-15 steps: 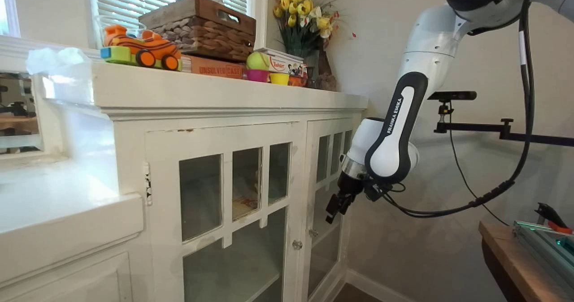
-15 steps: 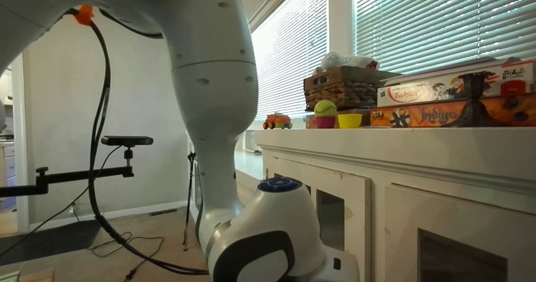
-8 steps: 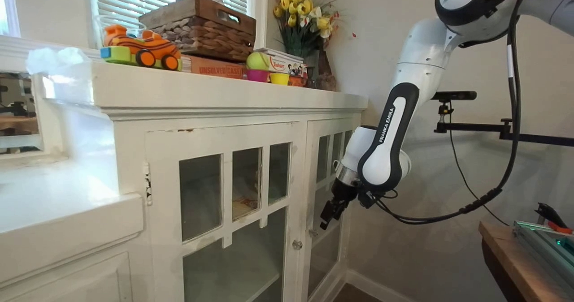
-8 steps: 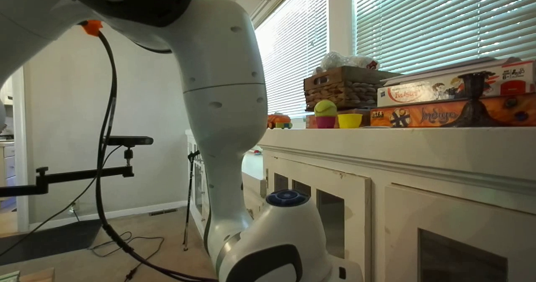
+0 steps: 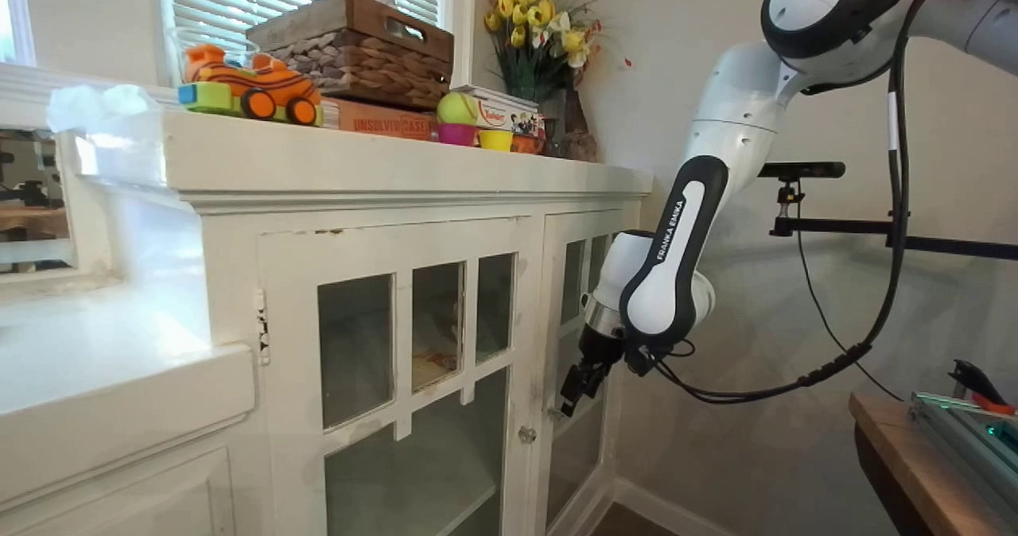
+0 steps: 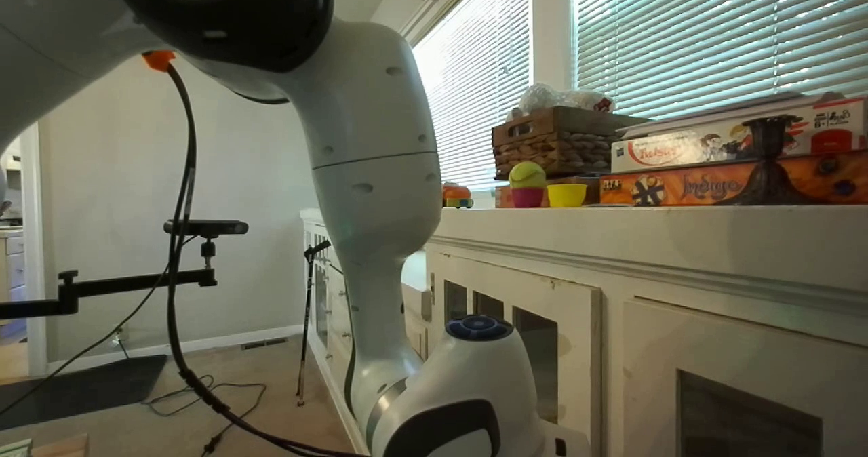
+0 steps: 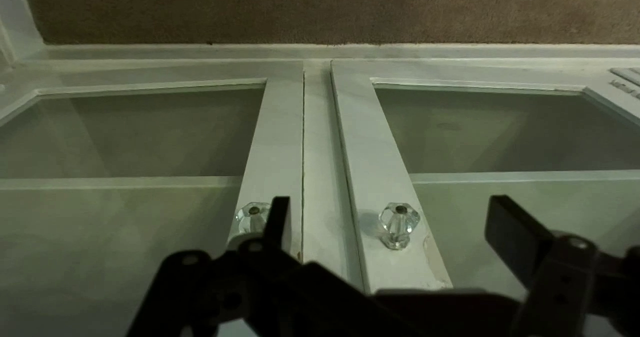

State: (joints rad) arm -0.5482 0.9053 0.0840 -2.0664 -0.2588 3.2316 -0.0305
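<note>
- Fingers point(image 7: 515, 234) spread wide here on the gripper point(image 7: 391, 216), and nothing is held between them.
- Straight ahead in the wrist view, the glass knob point(image 7: 398, 223) shows framed in that gap, beyond the fingertips, one finger to its left and one to its right; no contact to be seen.
- Its short axis juts out from the cabinet door point(image 7: 374, 152), and the fingers flank it crosswise; in an exterior view the glass knob point(image 5: 527, 434) lies left of the fingertips and a little lower.
- Left in the wrist view, the second knob point(image 7: 251, 218) peeks from behind one finger, on the neighbouring door point(image 7: 280, 147); how close, I can't tell.
- Now the only arm point(image 5: 664, 281): it slants down from upper right, wrist bent, tipping the gripper down and left toward the cabinet front.
- Well above on the ledge point(image 5: 382, 162), the toy car point(image 5: 246, 87) stands left, the wicker basket point(image 5: 374, 63) right of it.
- Farthest along that ledge, yellow flowers point(image 5: 537, 19).
</note>
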